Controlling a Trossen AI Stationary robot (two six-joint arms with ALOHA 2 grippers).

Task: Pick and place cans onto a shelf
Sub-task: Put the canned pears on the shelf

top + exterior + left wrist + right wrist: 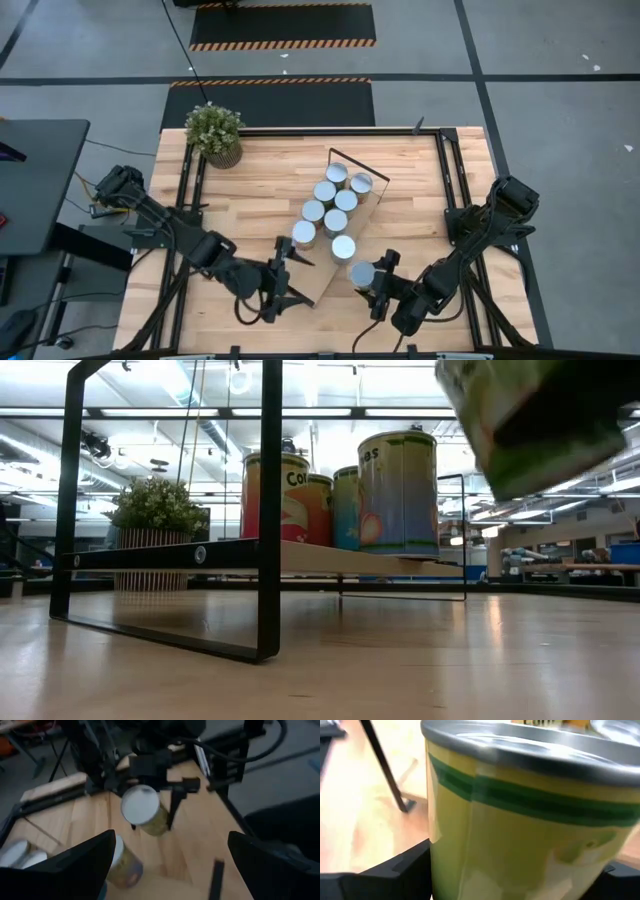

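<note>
Holding the last can (362, 275) clenched between my right jaws (372, 281), lifted off the desk (250, 200) just beside the shelf (325, 285), where eight cans stand in rows; my left jaws (283, 272) wait released, at its other side.

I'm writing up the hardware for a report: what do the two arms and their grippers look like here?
Both arms are dark, nearly black, built of chunky jointed segments. The left arm and right arm each end in a two-finger gripper: left gripper, right gripper. The fingers are flat, black and matte. Black cables loop beside the left arm's base. No markings are legible.
</note>
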